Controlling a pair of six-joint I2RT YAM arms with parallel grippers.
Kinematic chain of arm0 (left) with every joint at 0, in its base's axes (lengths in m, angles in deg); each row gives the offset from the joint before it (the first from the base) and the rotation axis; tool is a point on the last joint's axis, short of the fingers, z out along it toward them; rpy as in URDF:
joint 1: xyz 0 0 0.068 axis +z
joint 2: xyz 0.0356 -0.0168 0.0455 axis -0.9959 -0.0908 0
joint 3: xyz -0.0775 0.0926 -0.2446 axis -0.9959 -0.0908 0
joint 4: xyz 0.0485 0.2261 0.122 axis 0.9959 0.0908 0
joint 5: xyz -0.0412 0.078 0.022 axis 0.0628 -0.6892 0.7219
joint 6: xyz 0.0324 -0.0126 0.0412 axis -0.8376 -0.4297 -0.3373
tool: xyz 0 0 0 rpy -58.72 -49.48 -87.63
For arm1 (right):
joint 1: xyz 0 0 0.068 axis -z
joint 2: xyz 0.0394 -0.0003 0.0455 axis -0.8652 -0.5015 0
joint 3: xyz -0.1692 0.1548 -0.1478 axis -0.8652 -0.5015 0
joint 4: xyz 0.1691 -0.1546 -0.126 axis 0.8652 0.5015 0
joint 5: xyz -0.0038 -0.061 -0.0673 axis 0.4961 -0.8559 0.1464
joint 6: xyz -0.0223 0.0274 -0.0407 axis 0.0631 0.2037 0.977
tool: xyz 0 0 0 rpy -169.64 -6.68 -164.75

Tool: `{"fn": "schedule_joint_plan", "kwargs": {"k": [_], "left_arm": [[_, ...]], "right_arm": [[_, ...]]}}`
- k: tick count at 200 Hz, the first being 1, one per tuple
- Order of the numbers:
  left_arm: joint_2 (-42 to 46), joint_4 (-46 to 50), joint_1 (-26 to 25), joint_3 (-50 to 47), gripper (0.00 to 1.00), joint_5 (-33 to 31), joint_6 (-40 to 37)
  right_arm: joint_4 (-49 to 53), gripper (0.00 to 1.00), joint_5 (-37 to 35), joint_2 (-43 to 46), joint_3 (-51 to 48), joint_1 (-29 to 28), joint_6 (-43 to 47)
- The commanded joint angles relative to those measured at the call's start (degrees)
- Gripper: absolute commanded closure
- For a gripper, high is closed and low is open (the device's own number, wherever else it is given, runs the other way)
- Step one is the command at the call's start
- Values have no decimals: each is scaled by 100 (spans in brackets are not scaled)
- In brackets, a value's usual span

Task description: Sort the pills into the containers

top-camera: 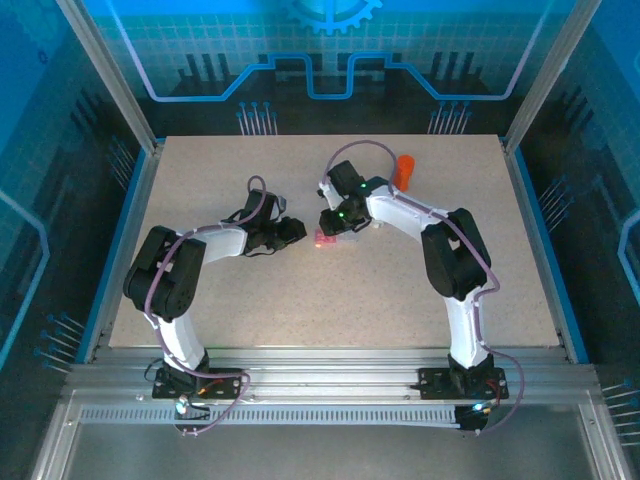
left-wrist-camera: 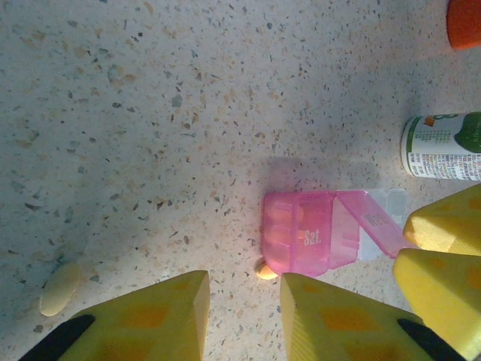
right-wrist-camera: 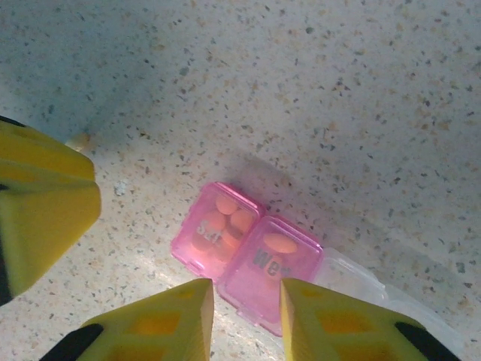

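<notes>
Both end effectors crowd the pill box (right-wrist-camera: 252, 259) to work it: left end effector (left-wrist-camera: 244, 316) part open, empty — right end effector (right-wrist-camera: 246, 320) narrow, just above its pink lids.

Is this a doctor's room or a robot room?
Probably a robot test booth, not a doctor's room: two arms are bolted to a metal rail at the edge of a speckled table, blue printed panels wall it in, and a pink pill box serves for sorting practice.

Left pincer (left-wrist-camera: 242, 316) part open (fingers apart); right pincer (right-wrist-camera: 246, 320) narrowly parted, angled down.
</notes>
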Motion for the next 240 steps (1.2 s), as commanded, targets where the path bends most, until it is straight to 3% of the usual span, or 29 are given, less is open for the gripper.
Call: {"fn": "schedule_joint_plan", "kwargs": {"k": [1, 67, 139, 185, 240], "left_arm": [[-18, -59, 5, -89, 68, 39, 109], [10, -72, 9, -132, 68, 61, 117], [-100, -146, 11, -132, 68, 84, 118], [-173, -110, 8, -41, 68, 136, 79], [134, -10, 7, -50, 69, 138, 33]], "right_arm": [[-22, 71, -119, 152, -140, -105, -104], [106, 80, -294, 59, -129, -185, -56], [753, 92, -1071, -680, 517, -306, 313], [960, 93, -1060, -1037, 668, -297, 343], [566, 91, -399, -210, 651, -294, 86]]}}
